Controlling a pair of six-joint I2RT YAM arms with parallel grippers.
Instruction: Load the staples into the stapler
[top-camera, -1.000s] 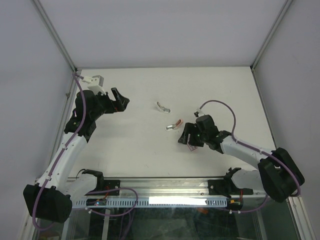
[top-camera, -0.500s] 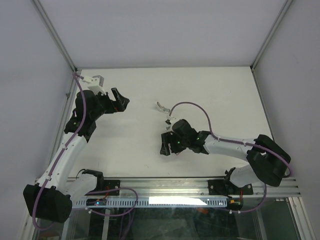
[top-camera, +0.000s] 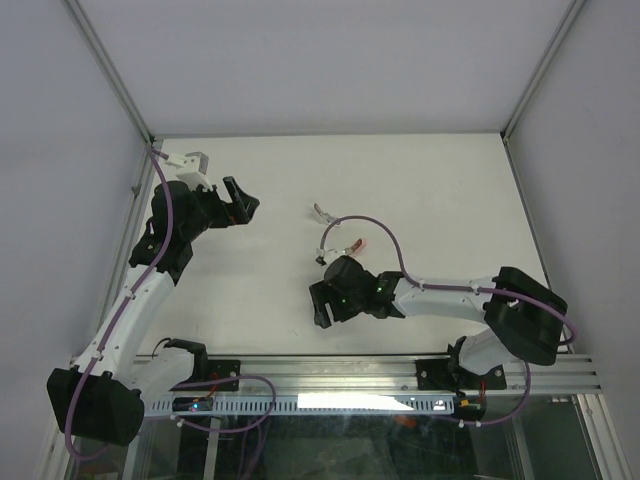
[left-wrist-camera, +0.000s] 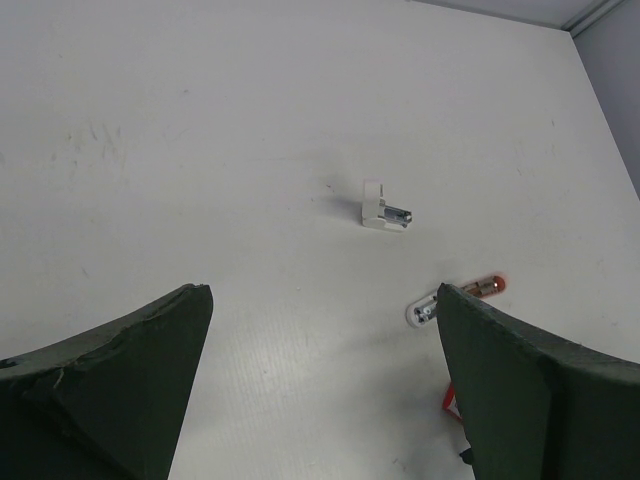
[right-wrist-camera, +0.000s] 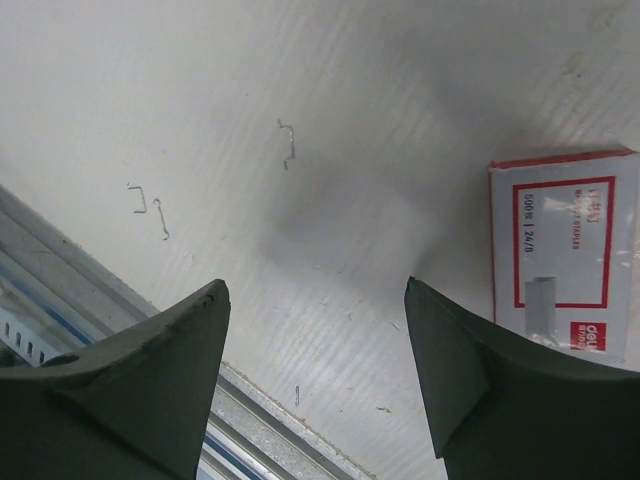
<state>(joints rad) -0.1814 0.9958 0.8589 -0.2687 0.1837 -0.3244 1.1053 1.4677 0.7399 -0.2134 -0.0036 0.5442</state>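
From above, the white worktop (top-camera: 440, 190) carries the stapler (top-camera: 352, 243), a tiny pinkish thing with a silvery end, near the middle; a white-and-silver angled piece (top-camera: 322, 212) lies apart from it, farther back and to the left; the left claw (top-camera: 240, 203) hangs over the far left of the worktop, well apart from both; the right arm reaches across to the left, its purple cable (top-camera: 375, 225) looping past the stapler, and the right claw (top-camera: 322, 310) sits low near the front rail (top-camera: 350, 370), nearer than the stapler; neither claw's spread can be judged from here.

The left wrist view settles its own claw (left-wrist-camera: 322, 295): released, fingers (left-wrist-camera: 110, 390) wide apart with bare worktop (left-wrist-camera: 200, 120) between; the angled piece (left-wrist-camera: 383, 213) lies ahead, and the stapler (left-wrist-camera: 455, 298) lies just beside the tip of one finger, not between them.

The right wrist view shows what the others do not: a red-and-white box (right-wrist-camera: 565, 240) lying flat, partly under one finger (right-wrist-camera: 480, 380); loose staples (right-wrist-camera: 288, 143) scattered on the worktop (right-wrist-camera: 150, 80); the right claw (right-wrist-camera: 312, 290) is released, nothing between its fingers; the stapler is out of this view.
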